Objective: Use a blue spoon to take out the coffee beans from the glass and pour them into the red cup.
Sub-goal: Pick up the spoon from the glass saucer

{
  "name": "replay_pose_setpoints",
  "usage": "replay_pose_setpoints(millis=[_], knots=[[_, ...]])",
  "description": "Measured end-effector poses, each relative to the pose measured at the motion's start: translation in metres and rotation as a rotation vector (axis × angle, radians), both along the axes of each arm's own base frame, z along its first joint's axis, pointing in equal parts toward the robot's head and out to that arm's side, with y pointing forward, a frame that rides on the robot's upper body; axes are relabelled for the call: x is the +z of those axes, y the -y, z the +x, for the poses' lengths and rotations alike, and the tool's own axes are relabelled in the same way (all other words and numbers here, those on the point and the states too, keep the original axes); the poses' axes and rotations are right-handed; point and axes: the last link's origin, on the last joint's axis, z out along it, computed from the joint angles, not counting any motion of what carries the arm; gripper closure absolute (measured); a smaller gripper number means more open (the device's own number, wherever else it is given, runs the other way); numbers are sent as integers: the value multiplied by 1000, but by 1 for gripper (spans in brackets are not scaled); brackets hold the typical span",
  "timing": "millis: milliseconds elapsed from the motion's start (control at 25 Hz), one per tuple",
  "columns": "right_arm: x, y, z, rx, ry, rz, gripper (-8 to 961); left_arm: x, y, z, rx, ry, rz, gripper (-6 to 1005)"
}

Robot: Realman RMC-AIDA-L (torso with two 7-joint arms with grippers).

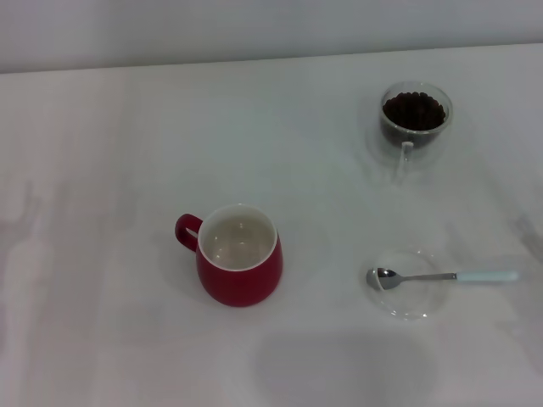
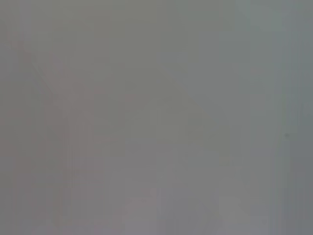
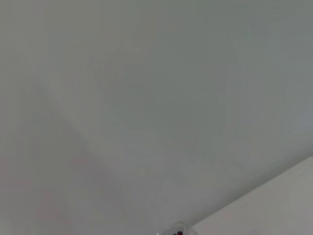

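Observation:
In the head view the red cup (image 1: 240, 267) stands near the middle of the white table, its white inside bare and its handle turned to the left. The glass (image 1: 415, 117) stands at the far right, filled with dark coffee beans (image 1: 414, 110), its clear handle toward the near side. The blue spoon (image 1: 441, 276) lies across a flat clear saucer (image 1: 408, 283) at the near right, silver bowl to the left, pale blue handle to the right. Neither gripper shows in any view. A sliver of the glass with beans (image 3: 177, 231) peeks in at the right wrist view's edge.
The white table (image 1: 102, 170) reaches back to a pale wall. The left wrist view shows only a plain grey surface. The right wrist view shows the wall and a strip of the table's edge (image 3: 274, 205).

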Motion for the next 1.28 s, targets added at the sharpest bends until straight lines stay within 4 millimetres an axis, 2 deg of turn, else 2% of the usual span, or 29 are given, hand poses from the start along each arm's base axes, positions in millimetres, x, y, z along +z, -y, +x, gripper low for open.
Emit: replay_pose_setpoints(millis=[480,760,1280], knots=[[-2,0,6,-39,-38,-43,85,-5,-12,1,22,4,-36,111],[1,-2,8,-19,-57,-145,84,-6,-21,8,1,2,-43,112],[4,17,16,-65,-128,-209,98,-8,-26,14,-21,5,-52,112]])
